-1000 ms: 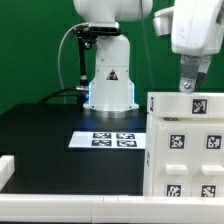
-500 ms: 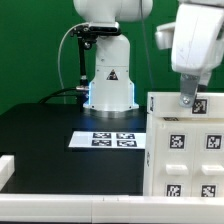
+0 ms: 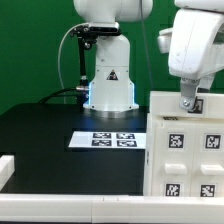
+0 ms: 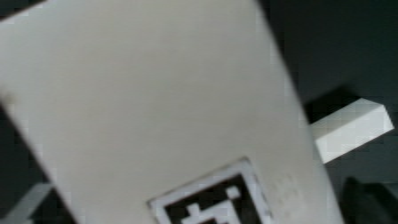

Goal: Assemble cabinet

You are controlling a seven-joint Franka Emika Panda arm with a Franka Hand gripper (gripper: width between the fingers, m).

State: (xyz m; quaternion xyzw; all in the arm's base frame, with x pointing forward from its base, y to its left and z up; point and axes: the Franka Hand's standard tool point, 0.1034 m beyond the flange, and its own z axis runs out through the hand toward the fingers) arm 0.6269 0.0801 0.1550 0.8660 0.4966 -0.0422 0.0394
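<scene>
The cabinet body [image 3: 185, 150], a white box with several black-and-white tags on its front, stands at the exterior view's right. My gripper [image 3: 187, 103] has come down from above onto the body's top edge, with one grey finger in front of the top panel. How wide the jaws stand does not show. In the wrist view a white cabinet panel [image 4: 151, 110] with a tag [image 4: 222, 205] fills most of the picture, very close. A smaller white block [image 4: 350, 128] lies beside it on the black table. My fingertips are visible at the bottom corners there.
The marker board [image 3: 113, 139] lies flat on the black table in the middle. The white robot pedestal [image 3: 110, 85] with blue glow stands behind it. A white rail [image 3: 12, 168] runs along the table's front and left edge.
My gripper has moved down until its finger reaches the cabinet body's top edge. The cabinet body has shifted slightly; the marker board stays in place.
</scene>
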